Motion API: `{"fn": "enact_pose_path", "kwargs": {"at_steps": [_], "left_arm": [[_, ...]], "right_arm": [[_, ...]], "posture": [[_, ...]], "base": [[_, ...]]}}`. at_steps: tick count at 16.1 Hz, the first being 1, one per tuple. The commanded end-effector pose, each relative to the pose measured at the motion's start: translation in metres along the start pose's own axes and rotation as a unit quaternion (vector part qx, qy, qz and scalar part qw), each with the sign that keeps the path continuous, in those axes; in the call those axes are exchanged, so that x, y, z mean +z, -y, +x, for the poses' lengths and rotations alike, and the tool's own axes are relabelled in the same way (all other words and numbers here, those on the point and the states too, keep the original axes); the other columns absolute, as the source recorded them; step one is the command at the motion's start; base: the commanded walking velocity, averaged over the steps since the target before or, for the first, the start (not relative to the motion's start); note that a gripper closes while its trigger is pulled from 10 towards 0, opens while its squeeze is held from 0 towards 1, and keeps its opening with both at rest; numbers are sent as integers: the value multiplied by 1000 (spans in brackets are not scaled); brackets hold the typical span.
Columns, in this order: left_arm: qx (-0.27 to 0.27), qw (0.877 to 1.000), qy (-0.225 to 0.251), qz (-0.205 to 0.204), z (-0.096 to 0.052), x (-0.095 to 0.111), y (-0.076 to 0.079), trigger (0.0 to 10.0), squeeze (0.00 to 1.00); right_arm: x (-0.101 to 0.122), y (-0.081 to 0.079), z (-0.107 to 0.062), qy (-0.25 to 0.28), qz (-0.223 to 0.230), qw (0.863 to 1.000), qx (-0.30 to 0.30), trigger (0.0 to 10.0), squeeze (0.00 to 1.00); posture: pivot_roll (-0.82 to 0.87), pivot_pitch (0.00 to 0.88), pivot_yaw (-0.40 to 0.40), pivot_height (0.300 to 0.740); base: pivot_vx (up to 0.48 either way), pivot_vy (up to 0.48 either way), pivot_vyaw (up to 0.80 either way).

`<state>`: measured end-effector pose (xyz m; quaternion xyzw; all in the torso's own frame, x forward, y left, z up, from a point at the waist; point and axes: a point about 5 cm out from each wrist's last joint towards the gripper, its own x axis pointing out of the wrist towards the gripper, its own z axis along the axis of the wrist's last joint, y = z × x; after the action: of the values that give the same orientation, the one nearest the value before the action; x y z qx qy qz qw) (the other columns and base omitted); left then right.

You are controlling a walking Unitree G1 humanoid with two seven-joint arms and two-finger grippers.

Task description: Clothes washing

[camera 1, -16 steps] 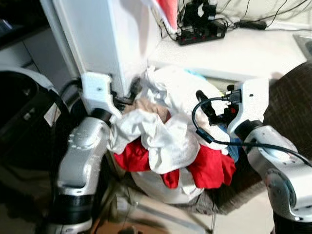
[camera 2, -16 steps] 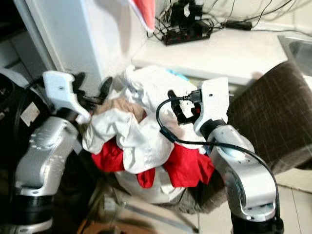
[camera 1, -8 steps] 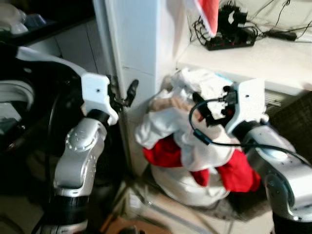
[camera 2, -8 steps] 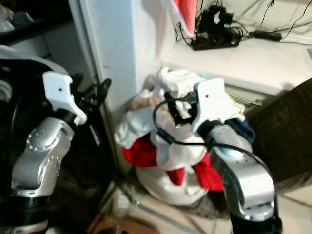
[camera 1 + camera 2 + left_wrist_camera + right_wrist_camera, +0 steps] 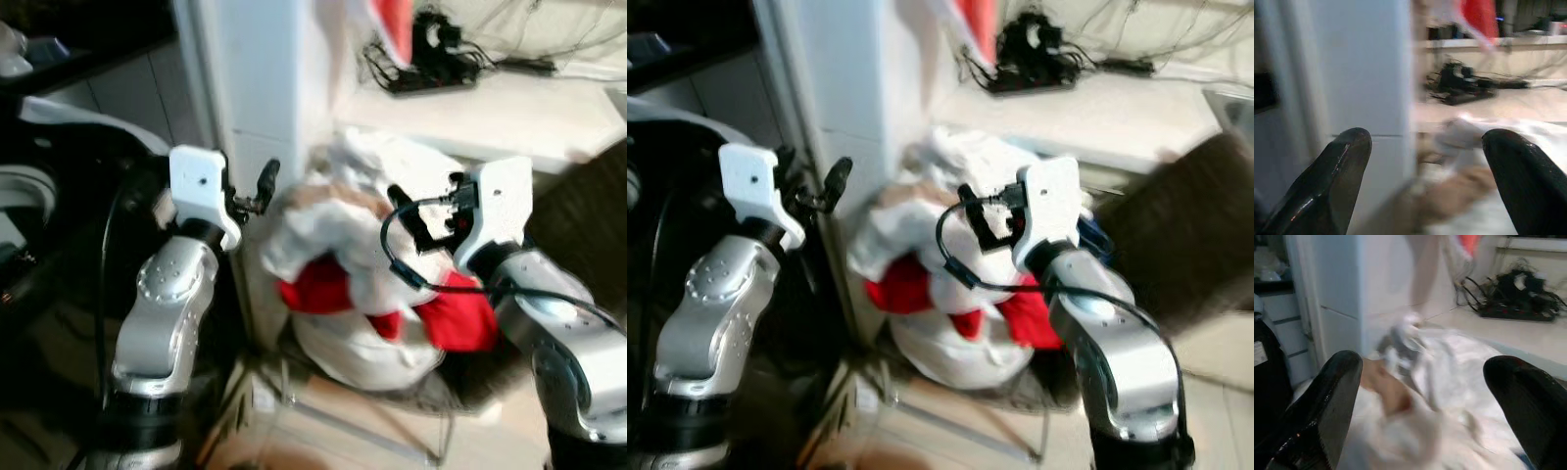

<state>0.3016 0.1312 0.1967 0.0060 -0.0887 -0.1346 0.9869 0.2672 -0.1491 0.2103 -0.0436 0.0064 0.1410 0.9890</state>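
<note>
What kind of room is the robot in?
Probably a laundry or utility corner of a home. A heap of white and red clothes sits between the arms, beside a tall white cabinet, with a power strip on the counter.

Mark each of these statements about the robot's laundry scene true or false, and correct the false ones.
1. The pile of clothes contains both white and red fabric. True.
2. The left tool is clamped on a red garment. False: its fingers are spread apart with nothing between them, in front of the white cabinet.
3. A black power strip with tangled cables lies on the white counter behind the clothes. True.
4. The right tool is shut. False: its two fingers stand wide apart, pointing over the white cloth.
5. The clothes lie flat and folded on the counter. False: they sit in a crumpled heap below the counter's edge, between the two arms.
</note>
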Motion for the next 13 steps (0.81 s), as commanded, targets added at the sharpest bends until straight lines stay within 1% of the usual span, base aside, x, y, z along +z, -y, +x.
{"fn": "enact_pose_path", "kwargs": {"at_steps": [1, 4, 5, 6, 8, 12, 13], "left_arm": [[-9, 1000, -2, 7, 1, 1, 4, 10000, 0], [-18, 1000, -3, 8, 0, 0, 7, 10000, 0], [-16, 1000, -5, 25, 0, -1, 6, 10000, 0], [-10, 999, -8, 34, 1, -2, 6, 10000, 0], [-10, 999, -7, 33, 2, -1, 7, 10000, 0], [-8, 999, -9, 37, 1, -2, 8, 10000, 0], [1, 1000, -10, 10, 2, -1, 6, 10000, 0]], "right_arm": [[4, 3, 0, 9, -1, 1000, -6, 10000, 0], [3, 5, 0, 7, 0, 1000, -13, 10000, 0], [3, 5, 0, 5, -11, 1000, -9, 10000, 0], [3, 5, 0, 2, -21, 1000, -10, 10000, 0], [3, 4, 1, 4, -23, 1000, -9, 10000, 0], [4, 2, 2, 7, -25, 1000, -5, 10000, 0], [4, 2, 3, 7, -26, 1000, 2, 10000, 0]], "posture": [[18, 0, 28, 740], [14, 0, 31, 740], [12, 0, 32, 740], [12, 0, 32, 740], [12, 0, 31, 740], [13, 0, 30, 740], [16, 0, 27, 740]], "base": [[0, 0, 0], [0, 0, 0], [0, 0, 0], [0, 0, 575], [0, 0, 800], [0, -261, 800], [0, 0, 800]]}}
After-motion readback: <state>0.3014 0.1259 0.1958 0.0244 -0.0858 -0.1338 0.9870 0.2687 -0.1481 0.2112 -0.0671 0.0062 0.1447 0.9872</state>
